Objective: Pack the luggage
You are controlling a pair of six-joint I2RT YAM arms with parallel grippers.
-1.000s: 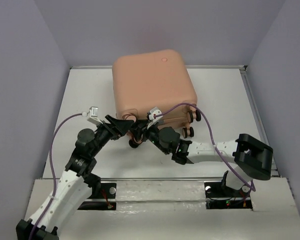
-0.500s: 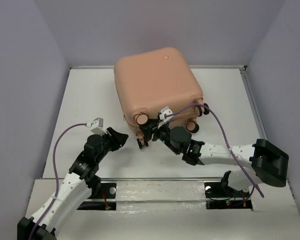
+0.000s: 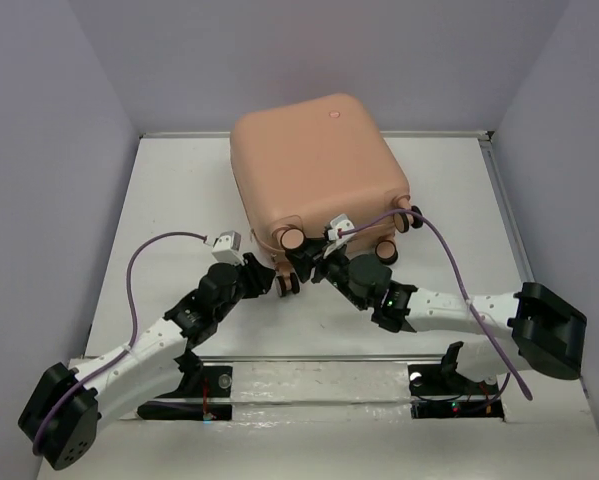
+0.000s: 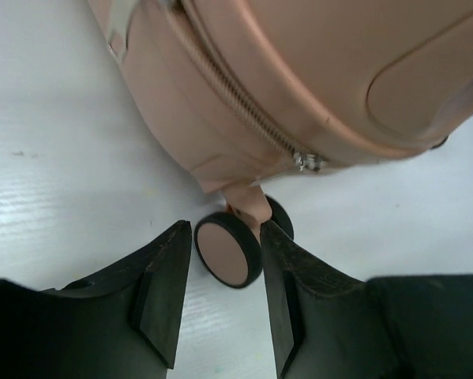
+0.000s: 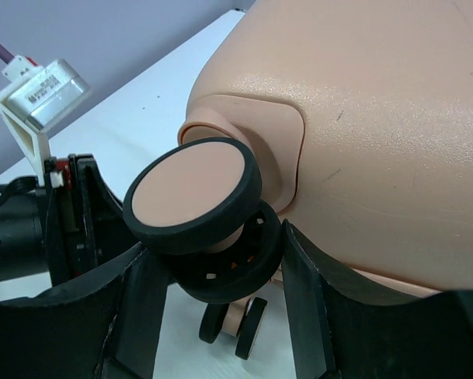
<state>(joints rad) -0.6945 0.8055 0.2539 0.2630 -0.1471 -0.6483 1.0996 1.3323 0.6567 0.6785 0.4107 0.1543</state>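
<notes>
The peach-pink luggage (image 3: 314, 165) is closed and tipped, its wheeled end facing the arms. My right gripper (image 3: 307, 262) is shut on an upper caster wheel (image 5: 193, 189); its fingers (image 5: 299, 276) press both sides of the double black-and-pink wheel under the shell (image 5: 378, 118). My left gripper (image 3: 276, 283) sits low over the table, and its jaws have come in on a lower wheel (image 4: 228, 254) just below the zipper pull (image 4: 309, 162). The wheel lies just beyond the fingertips of the left gripper (image 4: 227, 237). Another wheel (image 5: 236, 324) shows below the right gripper (image 5: 216, 253).
The white table (image 3: 179, 200) is boxed in by lilac walls, with a raised rim (image 3: 499, 190) on the right side. Purple cables (image 3: 439, 245) loop off both wrists. The left wrist's camera (image 5: 43, 95) is close beside the right gripper's wheel.
The left gripper moved down to the lower wheel and narrowed its jaws. The right gripper kept its wheel and shifted the luggage a little to the right.
</notes>
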